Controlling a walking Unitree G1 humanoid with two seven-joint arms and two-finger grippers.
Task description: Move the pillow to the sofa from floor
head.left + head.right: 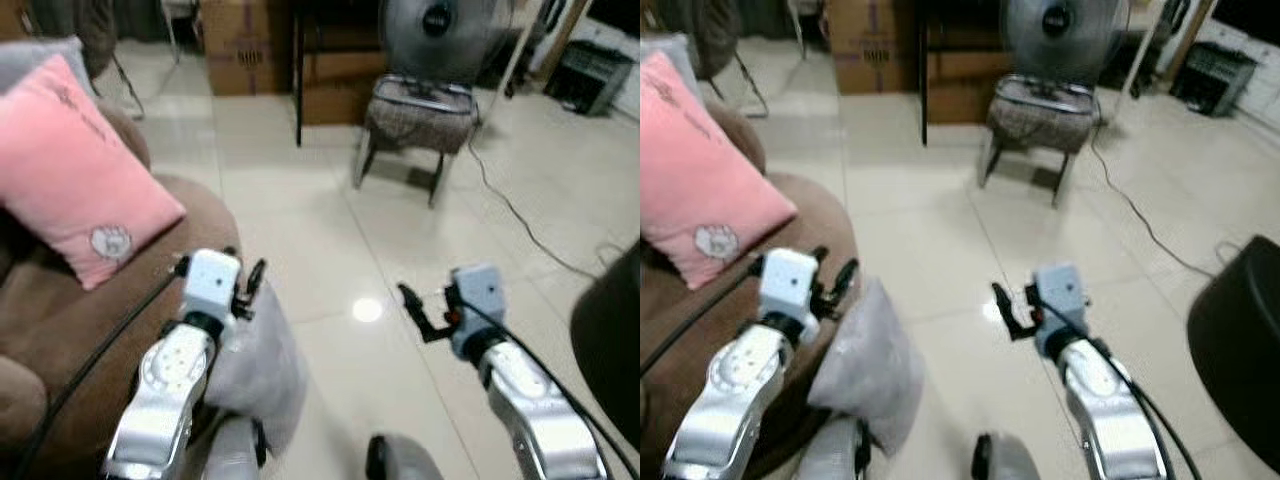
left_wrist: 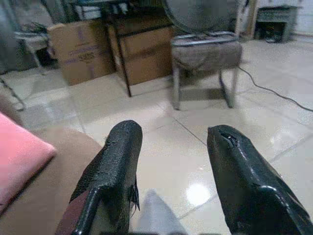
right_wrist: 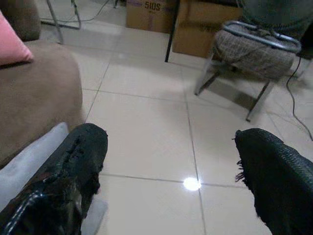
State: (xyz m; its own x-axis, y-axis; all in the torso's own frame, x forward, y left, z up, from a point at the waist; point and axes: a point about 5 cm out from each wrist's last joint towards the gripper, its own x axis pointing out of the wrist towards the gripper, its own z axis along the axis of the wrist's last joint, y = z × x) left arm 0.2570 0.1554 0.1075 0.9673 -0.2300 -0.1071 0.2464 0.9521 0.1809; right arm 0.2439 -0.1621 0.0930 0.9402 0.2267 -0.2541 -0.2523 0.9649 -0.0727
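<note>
Grey pillow (image 1: 865, 370) leans against the brown sofa (image 1: 60, 330) at 7 o'clock, unheld; left gripper (image 2: 171, 176) and right gripper (image 3: 171, 181) hover spread, presumably positioned for grasping.

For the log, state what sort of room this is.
Probably a lived-in living room at home: a brown sofa with a pink pillow, a tiled floor with a fan on a stool, and cardboard boxes by the wall.

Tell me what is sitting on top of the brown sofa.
A pink pillow lies on the brown sofa, with a grey cushion behind it. What the pink pillow covers cannot be seen.
</note>
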